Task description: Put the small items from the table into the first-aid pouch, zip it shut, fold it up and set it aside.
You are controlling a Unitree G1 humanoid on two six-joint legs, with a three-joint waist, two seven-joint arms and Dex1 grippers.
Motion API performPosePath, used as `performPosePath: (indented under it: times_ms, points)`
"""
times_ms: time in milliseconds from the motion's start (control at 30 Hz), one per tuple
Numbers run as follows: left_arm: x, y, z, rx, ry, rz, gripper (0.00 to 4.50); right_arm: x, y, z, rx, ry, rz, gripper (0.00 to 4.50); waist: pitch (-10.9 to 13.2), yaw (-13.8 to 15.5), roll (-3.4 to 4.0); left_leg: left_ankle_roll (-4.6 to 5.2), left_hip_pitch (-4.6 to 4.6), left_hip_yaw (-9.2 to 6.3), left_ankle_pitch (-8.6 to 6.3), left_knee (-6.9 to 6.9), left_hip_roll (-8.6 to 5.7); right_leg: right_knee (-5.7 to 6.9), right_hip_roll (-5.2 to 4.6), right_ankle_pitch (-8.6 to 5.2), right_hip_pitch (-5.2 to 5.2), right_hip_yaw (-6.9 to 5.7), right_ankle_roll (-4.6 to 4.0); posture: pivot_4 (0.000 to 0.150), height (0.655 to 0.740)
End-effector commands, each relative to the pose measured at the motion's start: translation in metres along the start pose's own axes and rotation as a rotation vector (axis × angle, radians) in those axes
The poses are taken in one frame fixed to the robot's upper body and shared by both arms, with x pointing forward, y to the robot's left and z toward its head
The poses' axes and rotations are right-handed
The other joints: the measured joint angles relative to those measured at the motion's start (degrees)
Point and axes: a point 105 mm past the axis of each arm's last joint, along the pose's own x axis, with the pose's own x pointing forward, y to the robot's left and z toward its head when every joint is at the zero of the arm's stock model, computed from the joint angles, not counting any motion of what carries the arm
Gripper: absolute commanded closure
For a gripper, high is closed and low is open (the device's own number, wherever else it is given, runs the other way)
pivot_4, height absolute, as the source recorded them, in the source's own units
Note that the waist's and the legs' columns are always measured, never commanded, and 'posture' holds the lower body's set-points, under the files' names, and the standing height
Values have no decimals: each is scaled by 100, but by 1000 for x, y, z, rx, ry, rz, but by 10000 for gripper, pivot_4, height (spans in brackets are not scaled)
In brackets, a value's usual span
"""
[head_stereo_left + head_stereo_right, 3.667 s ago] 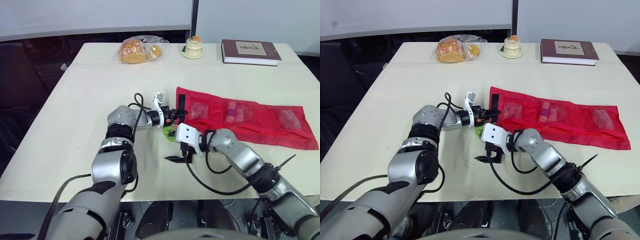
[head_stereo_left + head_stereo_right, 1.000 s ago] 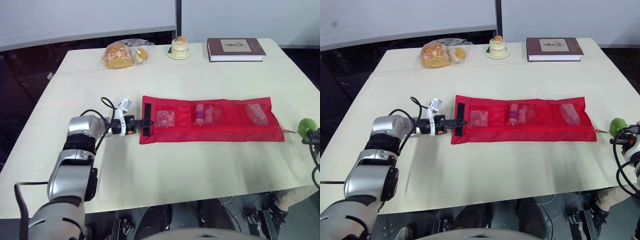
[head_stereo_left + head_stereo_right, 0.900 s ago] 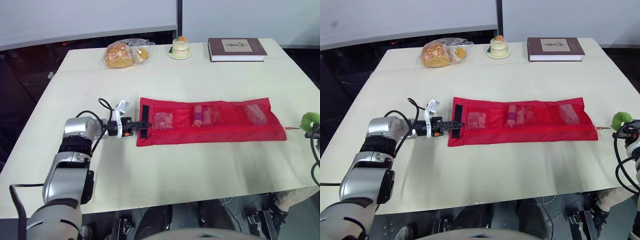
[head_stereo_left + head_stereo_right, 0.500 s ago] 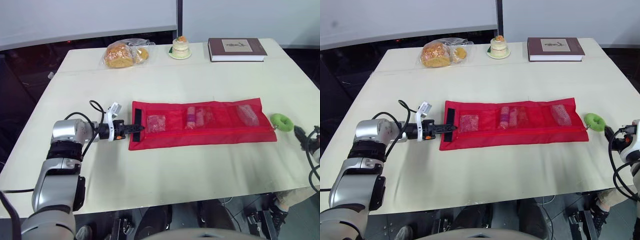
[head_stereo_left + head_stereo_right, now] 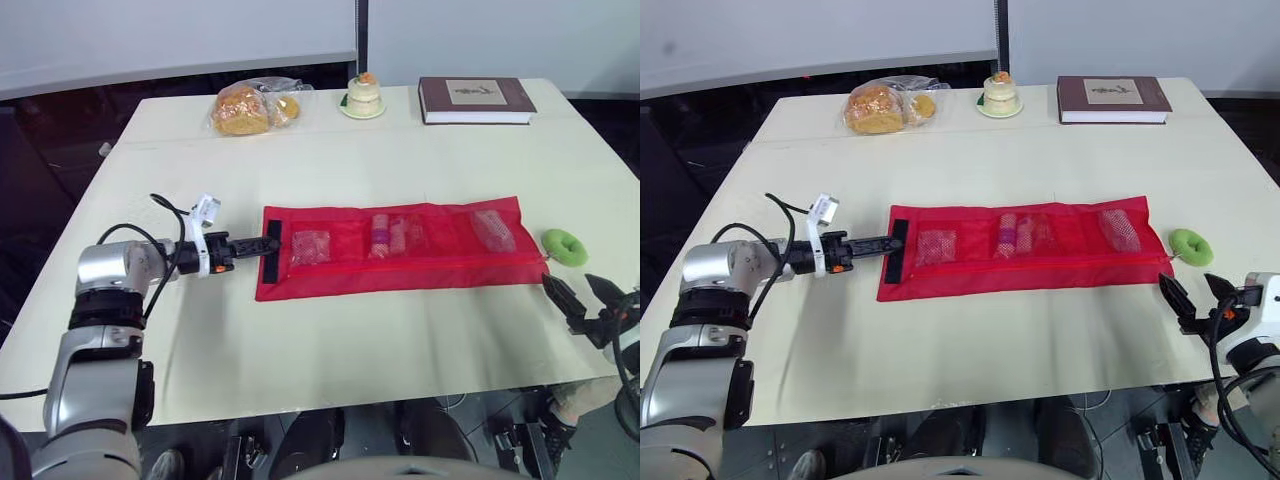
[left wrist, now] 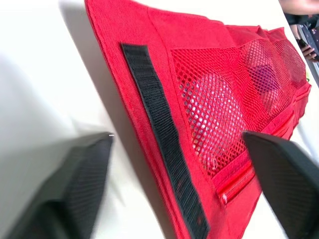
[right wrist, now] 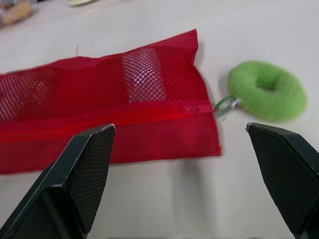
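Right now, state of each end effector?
Left end effector: open, at the end of the red mesh pouch.
Right end effector: open, empty.

Pouch (image 5: 400, 250): flat across the middle of the tabletop (image 5: 330, 170), its length running left to right.
Small items (image 5: 383, 235): inside the pouch, side by side along it.
Ring (image 5: 565, 246): just off the pouch's right end, near the right edge.
Far edge: bread bag (image 5: 250, 105) left, cake (image 5: 361, 97) middle, book (image 5: 472, 100) right.
My left pincer (image 5: 262, 245): at the pouch's left end.
My right pincer (image 5: 578, 296): at the right edge, before the ring, apart from it.
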Motion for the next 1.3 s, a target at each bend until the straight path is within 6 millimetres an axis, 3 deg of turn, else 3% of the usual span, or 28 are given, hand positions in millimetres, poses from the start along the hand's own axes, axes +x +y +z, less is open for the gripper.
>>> performPosePath:
  times_ms: [33,200,300,433,500,700,1033,1167,1300]
  points:
    - [-8,-30,24,215,-47,-130,755,0,7,3,90,-51,-2,0,7,27,-8,-2,-3,-1,1,0,0,-1,-2,0,-1,-1,0,1500,7289]
    - [-1,-73,41,496,-49,-262,755,2,11,-8,310,-29,-9,0,15,159,-21,-18,-19,-16,11,4,-7,-23,-25,4,3,-2,-5,1500,7289]
    - [6,-111,47,634,-51,-381,755,4,13,-15,410,10,-21,0,16,175,-22,-3,-23,-24,3,4,-6,-36,-25,5,8,-10,-5,1500,7289]
    - [16,-166,41,806,-44,-580,755,8,-6,-16,558,-29,-173,0,17,111,-18,-3,-20,-21,3,0,-1,-38,-6,5,8,-13,-6,1500,7289]
    - [16,-184,39,844,-49,-650,755,7,-13,-15,623,-52,-226,0,18,122,-19,-9,-23,-22,7,2,0,-38,-1,5,8,-14,-6,1500,7289]
    - [17,-197,37,875,-47,-706,755,19,-10,-16,714,-41,-228,0,18,106,-17,3,-14,-13,1,2,0,-39,20,5,13,-19,-6,1500,7289]
    - [18,-202,32,889,-35,-762,755,55,20,-21,847,-33,-46,0,18,68,-18,5,-10,-6,1,4,2,-39,30,5,17,-19,-6,1500,7289]
    - [16,-203,30,887,-29,-773,755,58,29,-14,820,-93,57,0,18,37,-18,6,-10,-7,0,4,2,-38,32,5,17,-20,-5,1500,7289]
    - [16,-202,28,889,-22,-773,755,62,38,-21,733,-74,113,0,18,-9,-17,6,-10,-9,0,4,2,-37,33,5,16,-20,-5,1500,7289]
